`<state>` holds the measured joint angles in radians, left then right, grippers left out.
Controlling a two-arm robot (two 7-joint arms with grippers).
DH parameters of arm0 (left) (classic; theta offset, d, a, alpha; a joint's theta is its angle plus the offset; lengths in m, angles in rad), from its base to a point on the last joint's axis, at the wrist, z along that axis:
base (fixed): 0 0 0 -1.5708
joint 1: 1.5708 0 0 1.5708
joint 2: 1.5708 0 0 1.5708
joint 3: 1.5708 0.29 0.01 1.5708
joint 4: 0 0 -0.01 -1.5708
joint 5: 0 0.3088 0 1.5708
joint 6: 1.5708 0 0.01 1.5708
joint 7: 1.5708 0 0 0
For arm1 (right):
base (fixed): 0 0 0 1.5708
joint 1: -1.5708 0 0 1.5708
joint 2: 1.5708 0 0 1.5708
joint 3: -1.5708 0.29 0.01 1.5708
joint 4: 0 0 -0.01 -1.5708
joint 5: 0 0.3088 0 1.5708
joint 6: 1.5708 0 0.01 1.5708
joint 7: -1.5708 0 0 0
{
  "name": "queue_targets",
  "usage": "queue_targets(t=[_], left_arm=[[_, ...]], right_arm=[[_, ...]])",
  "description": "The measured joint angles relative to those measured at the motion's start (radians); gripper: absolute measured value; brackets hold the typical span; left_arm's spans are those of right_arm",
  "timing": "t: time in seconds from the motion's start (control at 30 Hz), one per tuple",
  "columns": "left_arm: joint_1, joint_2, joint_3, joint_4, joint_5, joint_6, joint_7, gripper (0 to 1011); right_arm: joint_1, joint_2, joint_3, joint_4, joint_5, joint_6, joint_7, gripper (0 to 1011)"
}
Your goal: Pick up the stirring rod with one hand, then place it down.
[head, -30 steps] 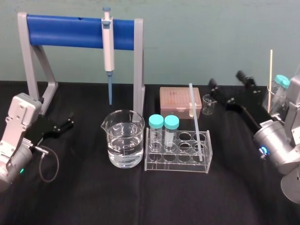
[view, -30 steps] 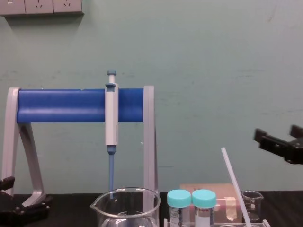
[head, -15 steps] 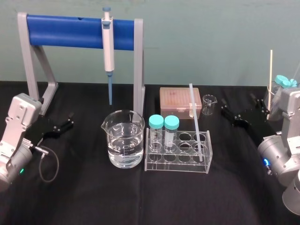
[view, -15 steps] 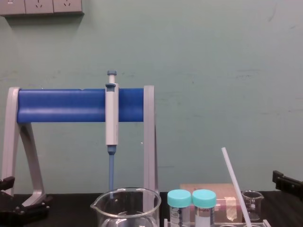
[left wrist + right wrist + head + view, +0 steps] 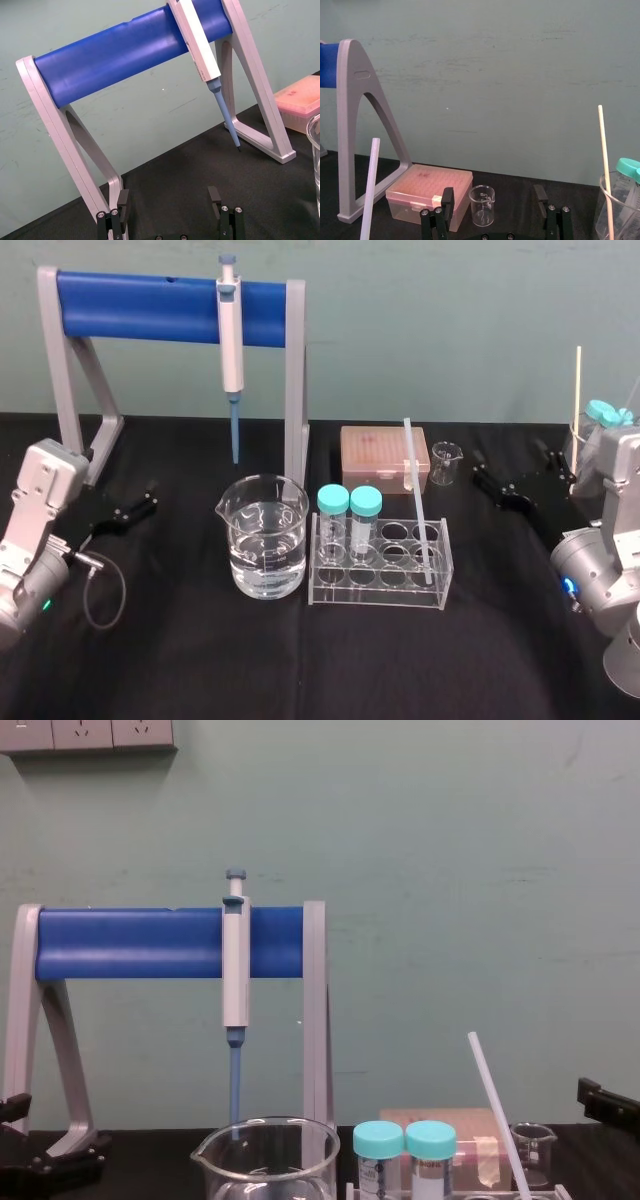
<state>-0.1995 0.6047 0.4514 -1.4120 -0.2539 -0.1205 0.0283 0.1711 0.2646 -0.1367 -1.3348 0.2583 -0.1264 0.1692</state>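
Stirring rod [image 5: 418, 497] stands leaning in a right-end hole of the clear rack [image 5: 378, 592], mid-worktop. I judge it light, stiff, smooth and probably brittle. Best to pinch the bare length above the rack gently, then draw it out along its lean. My right hand [image 5: 493, 192] sits low toward the worktop's right edge, fingers spread wide, empty. Left hand [image 5: 169, 197] is parked near the left edge, also wide.

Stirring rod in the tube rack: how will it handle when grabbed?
Stirring rod leans straight in the rack, so probably stiff. Thin, smooth: likely light but slippery, may pivot in the open right end effector, right of the rack; left end effector sits far left. Looks round, so apt to roll.
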Motion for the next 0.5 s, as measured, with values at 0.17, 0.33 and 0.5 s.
queue_targets(t=[0.17, 0.33, 0.5], left_arm=[[0.000, 0.000, 0.000, 0.000, 0.000, 0.000, 0.000, 1001], [0.000, 0.000, 0.000, 0.000, 0.000, 0.000, 0.000, 1000], [0.000, 0.000, 0.000, 0.000, 0.000, 0.000, 0.000, 1000]], right_arm=[[0.000, 0.000, 0.000, -0.001, 0.000, -0.001, -0.001, 1003], [0.000, 0.001, 0.000, -0.001, 0.000, -0.002, -0.001, 1003], [0.000, 0.001, 0.000, -0.002, 0.001, -0.002, -0.001, 1003]])
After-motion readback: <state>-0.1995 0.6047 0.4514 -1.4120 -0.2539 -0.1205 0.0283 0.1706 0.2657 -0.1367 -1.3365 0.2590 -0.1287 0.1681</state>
